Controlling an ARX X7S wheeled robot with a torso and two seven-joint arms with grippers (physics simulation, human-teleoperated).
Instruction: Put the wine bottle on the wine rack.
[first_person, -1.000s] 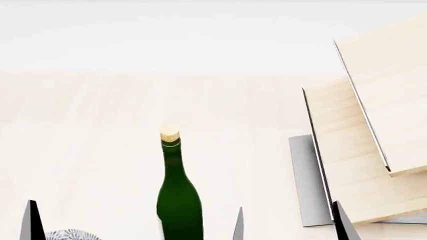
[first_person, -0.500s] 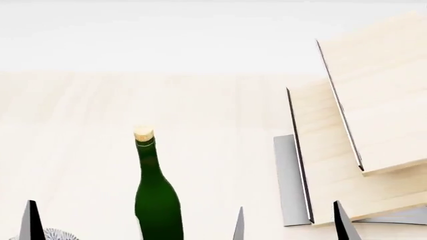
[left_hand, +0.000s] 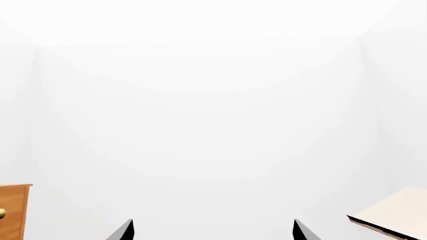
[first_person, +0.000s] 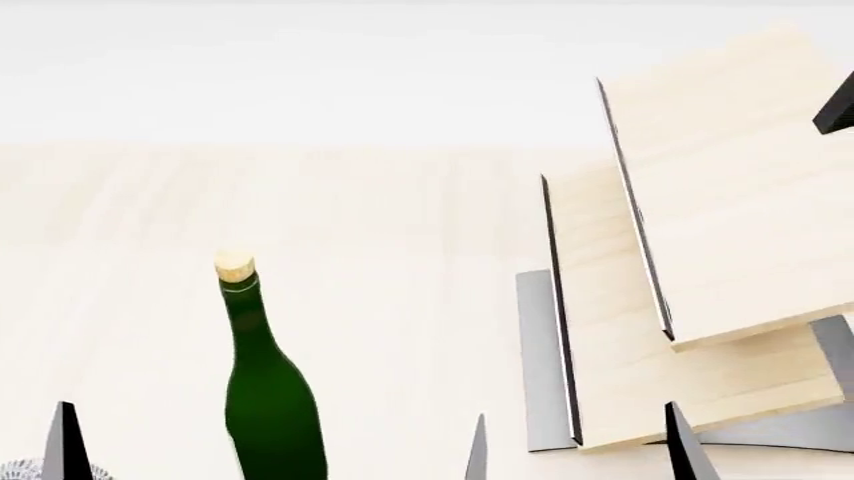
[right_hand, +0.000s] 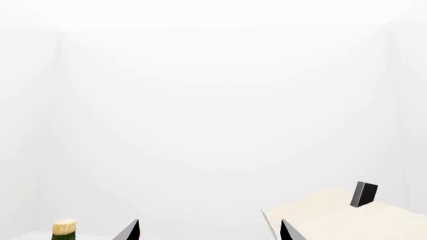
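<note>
The dark green wine bottle (first_person: 271, 400) with a tan cork stands upright on the light wood table, low and left of centre in the head view. Its label is out of view. Only its cork (right_hand: 65, 227) shows in the right wrist view. The wine rack (first_person: 694, 270), stepped light wood boards on a grey base, stands to its right. It has a black peg (right_hand: 363, 194) on top, and one board corner (left_hand: 393, 217) shows in the left wrist view. My left gripper (left_hand: 212, 229) is open and empty. My right gripper (first_person: 578, 445) is open and empty, between bottle and rack.
A sliver of a patterned bowl (first_person: 14, 468) shows at the bottom left corner of the head view. A brown wooden cabinet (left_hand: 13, 212) with a brass handle stands off to one side. Bare table (first_person: 400, 210) lies beyond the bottle, with a white wall behind.
In the head view the bottle and rack have slid left, so the view has moved right. The black peg has come into sight. Both grippers hold the same place, open.
</note>
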